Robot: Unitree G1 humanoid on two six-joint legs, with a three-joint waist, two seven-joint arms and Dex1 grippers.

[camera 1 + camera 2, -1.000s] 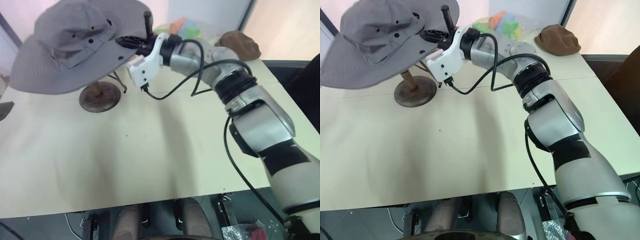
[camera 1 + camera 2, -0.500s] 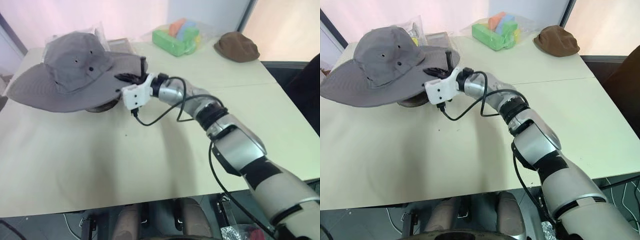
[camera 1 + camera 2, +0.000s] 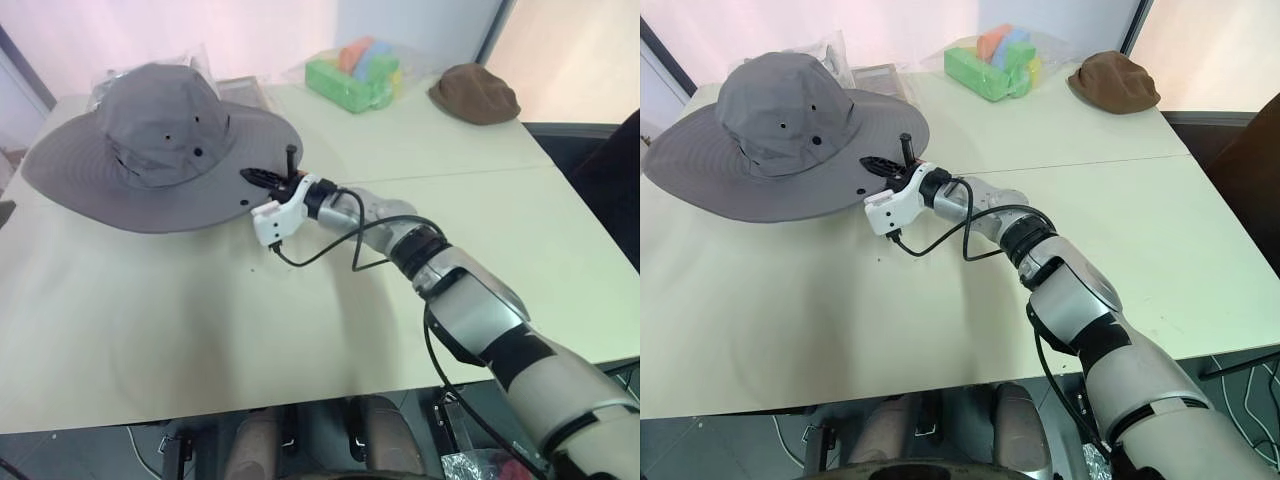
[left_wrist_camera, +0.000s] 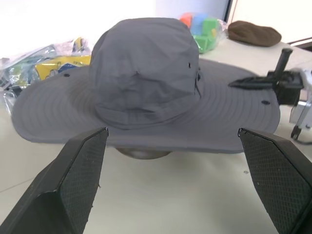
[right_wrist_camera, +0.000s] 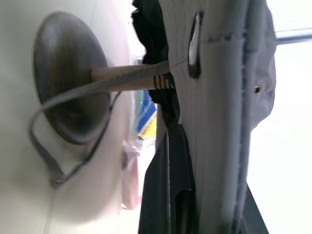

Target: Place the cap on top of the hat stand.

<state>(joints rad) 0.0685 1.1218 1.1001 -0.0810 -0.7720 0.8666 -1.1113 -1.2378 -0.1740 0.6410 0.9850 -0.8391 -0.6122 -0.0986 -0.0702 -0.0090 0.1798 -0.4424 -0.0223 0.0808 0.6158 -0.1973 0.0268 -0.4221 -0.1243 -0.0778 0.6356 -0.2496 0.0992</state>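
Observation:
The grey wide-brimmed cap (image 3: 160, 140) sits level over the hat stand, its crown upright. Under the brim, the stand's round base (image 4: 144, 153) peeks out. The right wrist view shows that base (image 5: 68, 78) and the thin stem (image 5: 126, 79) rising into the crown. My right gripper (image 3: 272, 180) is at the brim's right edge, with the brim between its fingers (image 5: 168, 161). My left gripper (image 4: 173, 130) hovers in front of the cap, open with nothing in it.
A small brown brimless cap (image 3: 475, 93) lies at the far right of the pale table (image 3: 300, 330). A green box of coloured blocks (image 3: 355, 75) stands at the back. Plastic bags (image 4: 48, 63) lie behind the cap. A black cable (image 3: 330, 250) loops off my right wrist.
My right gripper has come down with the cap. The cap has gone from tilted high above the stand to level over it, and now hides the stand's top.

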